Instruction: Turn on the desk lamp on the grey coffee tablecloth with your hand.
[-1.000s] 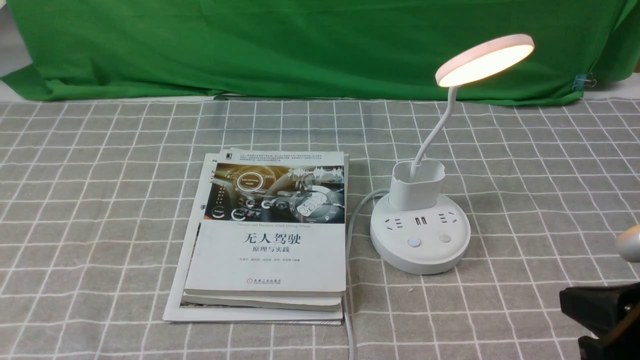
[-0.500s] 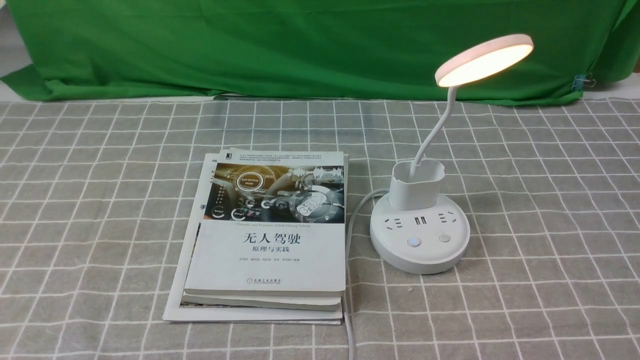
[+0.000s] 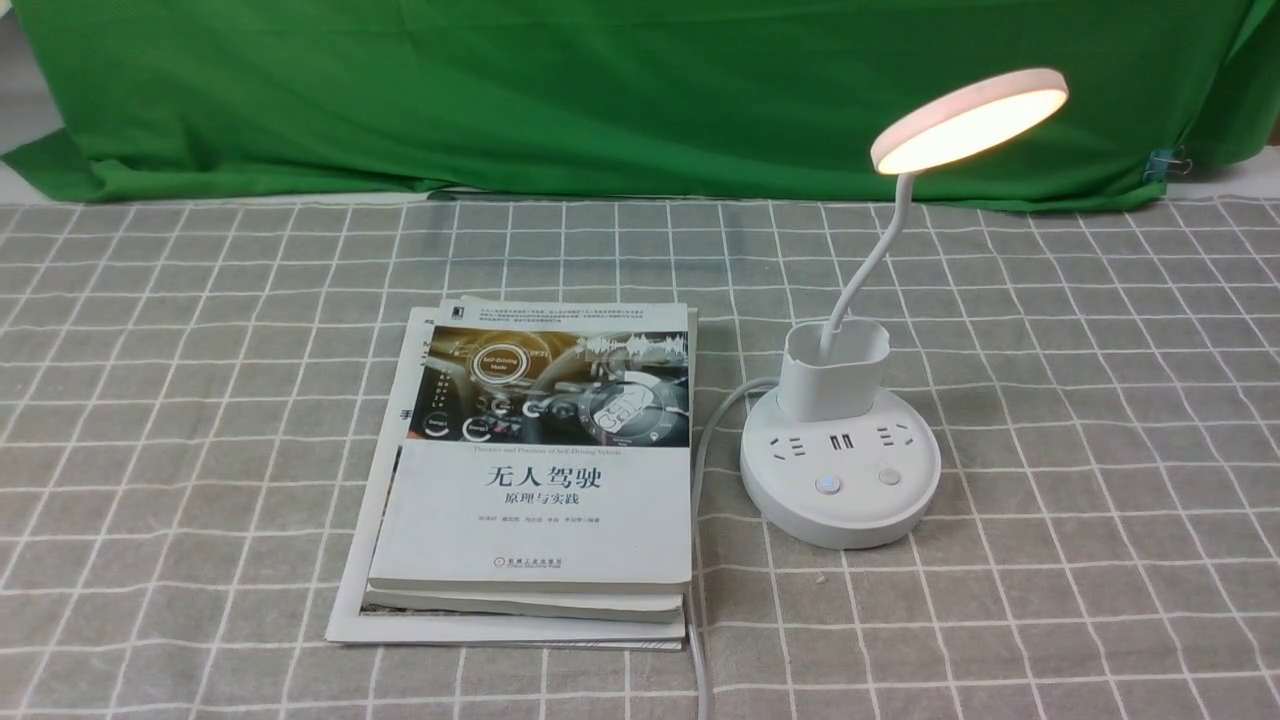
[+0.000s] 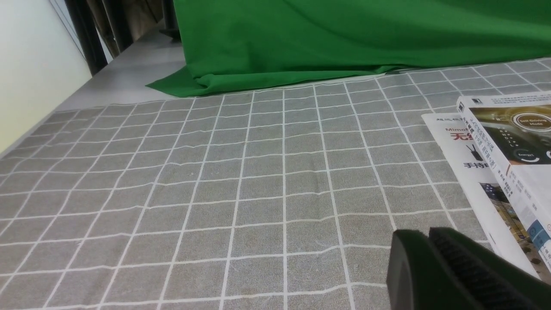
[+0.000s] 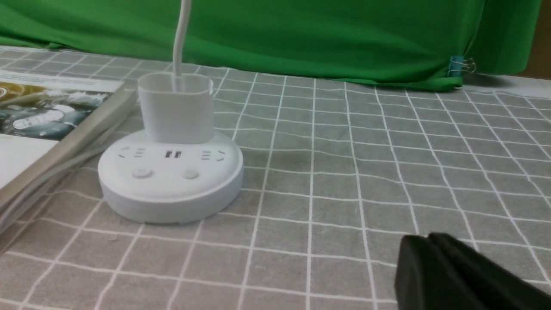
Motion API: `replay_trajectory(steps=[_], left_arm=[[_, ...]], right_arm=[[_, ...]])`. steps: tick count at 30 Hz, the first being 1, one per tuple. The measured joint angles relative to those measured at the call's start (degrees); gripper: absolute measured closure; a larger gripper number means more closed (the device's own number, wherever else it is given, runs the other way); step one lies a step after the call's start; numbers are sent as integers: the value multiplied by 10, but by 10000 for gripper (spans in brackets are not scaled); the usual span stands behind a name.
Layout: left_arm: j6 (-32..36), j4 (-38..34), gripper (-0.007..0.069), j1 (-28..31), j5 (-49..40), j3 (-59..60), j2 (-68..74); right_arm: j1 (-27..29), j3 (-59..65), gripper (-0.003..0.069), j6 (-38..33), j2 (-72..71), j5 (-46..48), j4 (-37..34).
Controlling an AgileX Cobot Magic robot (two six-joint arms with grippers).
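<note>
The desk lamp [image 3: 835, 375], a single white plastic one, stands upright on the grey coffee tablecloth [image 3: 1080, 400], a grey-brown cloth with a thin white grid that covers the tabletop. It sits just to the right of the stack of books [image 3: 540, 500], apart from it. Its long axis runs vertically. One thin neck rises from one cup holder, bending up and away from the stack. It carries one flat round disc head, which is tilted with its face turned down and towards the robot. That face glows warm yellow-white, so the lamp is lit. The round base shows two round buttons side by side on the robot's side, with two socket groups and a pair of small slots behind them.

The stack holds three printed items: two white books on a thinner, wider magazine. One white cable [image 3: 700, 470] runs between the stack and the lamp's base. One plain green cloth [image 3: 600, 90] hangs beyond the stack, with one blue clip [image 3: 1160, 163] at its far right.

Two hands show, only in the wrist views. The left hand [image 4: 424, 237] is black, closed on nothing, and low over the cloth beside the stack's left edge. The right hand [image 5: 426, 241] is likewise closed and empty, on the far side of the lamp from the stack.
</note>
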State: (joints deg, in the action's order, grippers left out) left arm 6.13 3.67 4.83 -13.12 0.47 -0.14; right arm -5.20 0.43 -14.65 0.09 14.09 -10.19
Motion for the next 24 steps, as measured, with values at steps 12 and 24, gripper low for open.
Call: replay_trajectory(steps=[12,24], left_arm=[[0,0,606,0,0,0,0],[0,0,606,0,0,0,0]], right_arm=[[0,0,583,0,0,2,1],[0,0,556,0,0,2,1]])
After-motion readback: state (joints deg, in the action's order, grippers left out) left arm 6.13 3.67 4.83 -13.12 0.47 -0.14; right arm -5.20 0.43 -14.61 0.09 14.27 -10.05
